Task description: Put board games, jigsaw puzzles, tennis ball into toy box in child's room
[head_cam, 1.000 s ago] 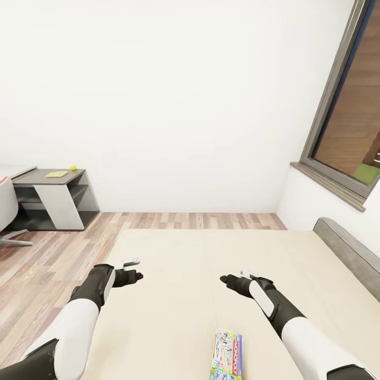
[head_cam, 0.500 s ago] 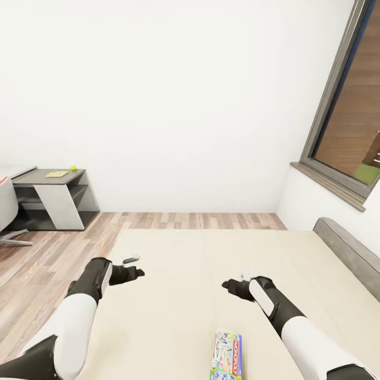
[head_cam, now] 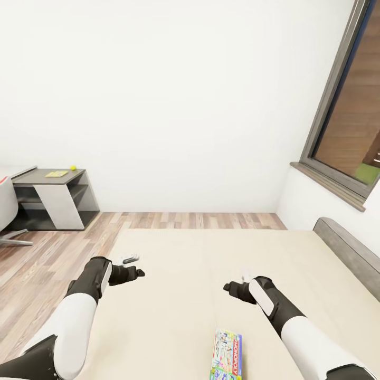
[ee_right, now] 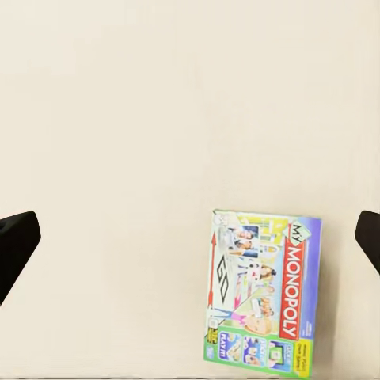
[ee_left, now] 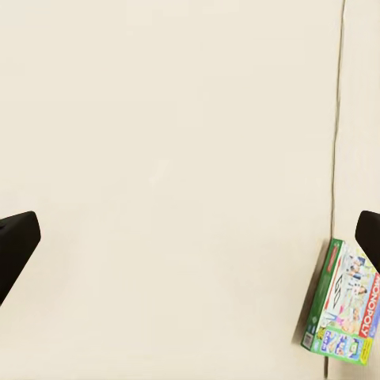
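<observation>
A green-blue Monopoly board game (head_cam: 227, 354) lies flat on the beige bed (head_cam: 174, 295), near my right forearm. My right gripper (head_cam: 235, 281) hovers open over the mattress just beyond the box; in the right wrist view the Monopoly box (ee_right: 261, 289) lies between its spread fingers (ee_right: 16, 245). My left gripper (head_cam: 135, 266) is open over the bed's left part, and the game box (ee_left: 342, 305) sits off to one side in its wrist view. Far left, a tennis ball (head_cam: 73, 168) and a flat yellowish square (head_cam: 56, 173) rest on the table's dark grey section (head_cam: 39, 182). The toy box is out of view.
Wood-plank floor (head_cam: 47, 248) runs between the bed and the table. A grey headboard (head_cam: 348, 253) bounds the bed on the right, under a tall grey-framed window (head_cam: 348, 116). Part of a chair (head_cam: 6, 211) shows at the left edge.
My right gripper has drawn slightly back toward me over the mattress, a little closer to the Monopoly box. The camera and the toys have not moved.
</observation>
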Controlling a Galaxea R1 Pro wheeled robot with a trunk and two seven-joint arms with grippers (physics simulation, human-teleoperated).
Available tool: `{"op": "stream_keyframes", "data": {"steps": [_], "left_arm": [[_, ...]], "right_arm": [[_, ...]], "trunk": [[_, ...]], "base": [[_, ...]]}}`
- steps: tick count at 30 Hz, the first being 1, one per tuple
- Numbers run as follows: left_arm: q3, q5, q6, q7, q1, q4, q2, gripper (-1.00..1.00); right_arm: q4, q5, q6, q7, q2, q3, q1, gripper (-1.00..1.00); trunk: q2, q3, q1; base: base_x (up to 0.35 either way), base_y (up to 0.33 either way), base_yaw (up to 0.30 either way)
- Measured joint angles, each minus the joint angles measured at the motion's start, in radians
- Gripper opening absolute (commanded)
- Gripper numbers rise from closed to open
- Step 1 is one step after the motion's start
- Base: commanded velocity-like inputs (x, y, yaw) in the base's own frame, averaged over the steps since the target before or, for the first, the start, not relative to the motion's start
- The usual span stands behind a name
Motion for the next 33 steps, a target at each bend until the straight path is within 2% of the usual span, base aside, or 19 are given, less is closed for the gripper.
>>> {"op": "stream_keyframes", "data": {"steps": [33], "left_arm": [[-0.003, 0.000, -0.006, 0.003, 0.000, -0.003, -0.003, 1.00]], "right_arm": [[0.003, 0.007, 0.007, -0.022, -0.002, 0.000, 0.001, 1.00]], "trunk": [[0.000, -0.050, 0.000]], "base": [[0.000, 0.000, 0.000]]}}
